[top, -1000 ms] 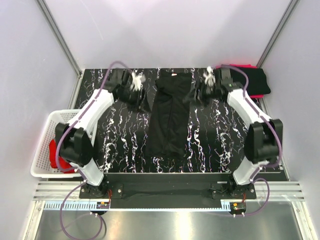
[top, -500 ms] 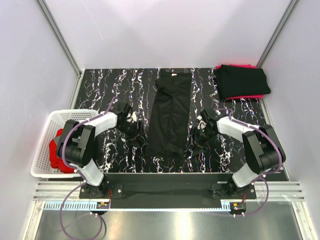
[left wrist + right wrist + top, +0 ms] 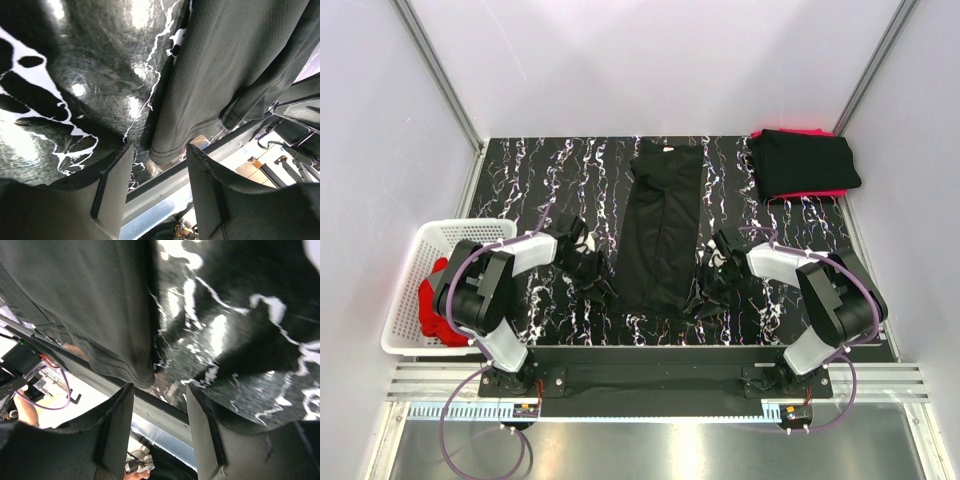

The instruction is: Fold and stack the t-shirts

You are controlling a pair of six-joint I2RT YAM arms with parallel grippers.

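A black t-shirt, folded into a long narrow strip, lies in the middle of the marbled black table, collar at the far end. My left gripper is low at the strip's near-left corner and my right gripper at its near-right corner. In the left wrist view the gripper is open, and the shirt's hemmed corner lies just ahead of the gap. In the right wrist view the gripper is open, with the hem corner just ahead of its left finger. Neither holds cloth.
A folded stack, a black shirt on a red one, sits at the table's back right. A white slatted basket with a red shirt stands off the table's left edge. The table's near edge rail is just in front of the hem.
Both arms have swung back from the far, collar end of the shirt to its near hem corners. In the last half second they closed in slightly.
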